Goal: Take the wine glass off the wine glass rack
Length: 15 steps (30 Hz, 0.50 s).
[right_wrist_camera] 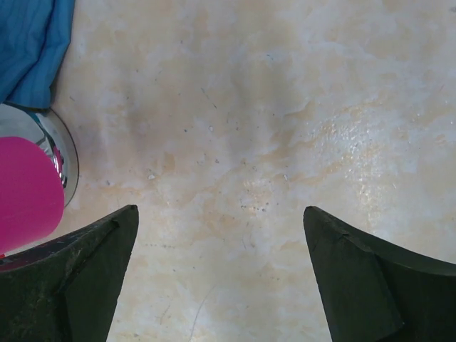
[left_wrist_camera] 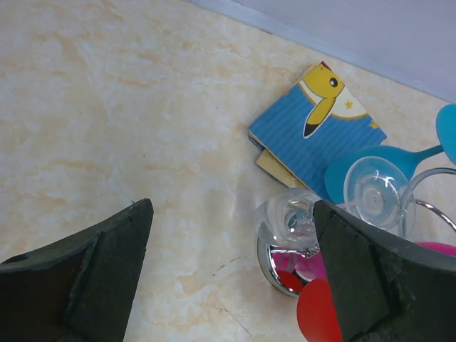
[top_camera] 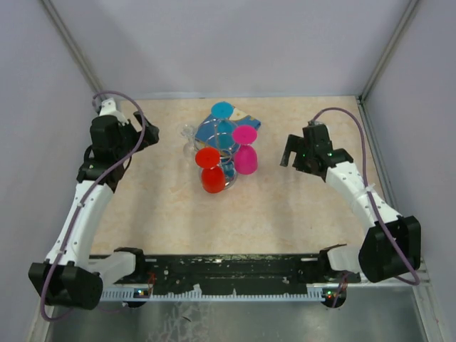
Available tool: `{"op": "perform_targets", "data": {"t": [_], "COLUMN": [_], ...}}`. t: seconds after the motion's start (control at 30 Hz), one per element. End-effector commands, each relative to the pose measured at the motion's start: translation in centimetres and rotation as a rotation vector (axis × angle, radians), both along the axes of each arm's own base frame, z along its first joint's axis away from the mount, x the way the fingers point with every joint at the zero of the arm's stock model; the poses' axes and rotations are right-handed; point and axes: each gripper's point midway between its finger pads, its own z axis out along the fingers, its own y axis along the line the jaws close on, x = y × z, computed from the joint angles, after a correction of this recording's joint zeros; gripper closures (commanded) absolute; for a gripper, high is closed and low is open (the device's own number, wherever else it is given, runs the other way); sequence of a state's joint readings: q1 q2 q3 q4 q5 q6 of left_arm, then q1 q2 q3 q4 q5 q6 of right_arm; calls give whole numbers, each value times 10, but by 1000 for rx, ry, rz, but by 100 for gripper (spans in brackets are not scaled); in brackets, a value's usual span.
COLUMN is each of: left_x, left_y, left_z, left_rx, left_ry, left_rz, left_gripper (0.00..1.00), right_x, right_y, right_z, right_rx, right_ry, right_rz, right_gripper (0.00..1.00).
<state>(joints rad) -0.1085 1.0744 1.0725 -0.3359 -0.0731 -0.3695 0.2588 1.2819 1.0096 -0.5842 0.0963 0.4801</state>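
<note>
1. The wine glass rack [top_camera: 224,153] is seen near the middle of the desk [top_camera: 164,214]. A blue picture cloth [left_wrist_camera: 313,117] lies at its 12 o'clock. Whether the rack's chrome base [left_wrist_camera: 279,274] rests on the cloth cannot be told.
2. A clear wine glass [left_wrist_camera: 286,217] is carried at the rack's 9 o'clock. A red glass [top_camera: 211,178] is at 6, a pink glass [top_camera: 246,158] at 3 and a blue glass [top_camera: 223,110] at 12.
3. The left hand [top_camera: 151,135] is held at 9 o'clock of the rack, its fingers spread wide apart with nothing between them. The right hand [top_camera: 288,153] is at 3 o'clock, likewise apart and empty.
4. The clear wine glass is faint against the pale desk. Its position could be misjudged, and a hoop or the red glass struck instead.
5. If the glass is pulled sideways rather than slid out along its hoop, its foot may be caught. The rack could then be dragged or tipped and the other glasses shed.
6. Tipping would be likelier if the chrome base is seated unevenly on the cloth, and the rack is steadied by neither hand.
7. The smooth, rounded glass could be squeezed out of a closing hand and dropped.
</note>
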Motion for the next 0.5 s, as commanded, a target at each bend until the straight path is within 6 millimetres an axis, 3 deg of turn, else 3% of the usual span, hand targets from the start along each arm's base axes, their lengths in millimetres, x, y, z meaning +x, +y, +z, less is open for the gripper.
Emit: {"op": "perform_targets", "data": {"t": [0.0,0.13,0.2,0.33,0.47], "left_x": [8,15,22,45,70], "left_y": [-12,-11,-6,1,-2], "left_z": [-20,-32,-34,-24,-22], "left_rx": [-26,-27,-14,16,13], "left_ry": [57,88,99,102,87], "left_rz": [-58,-47,-13,27,24], "left_gripper": [0,1,1,0,0], "right_x": [4,-2,5,29,46], "right_y": [8,7,18,5,8], "right_z": [26,28,36,49,41], "right_rx": [-14,-52,-24,-107,-119], "right_ry": [-48,-27,-58,-131,-142], "right_rz": [3,18,76,32,57], "right_gripper": [1,1,1,1,1]}}
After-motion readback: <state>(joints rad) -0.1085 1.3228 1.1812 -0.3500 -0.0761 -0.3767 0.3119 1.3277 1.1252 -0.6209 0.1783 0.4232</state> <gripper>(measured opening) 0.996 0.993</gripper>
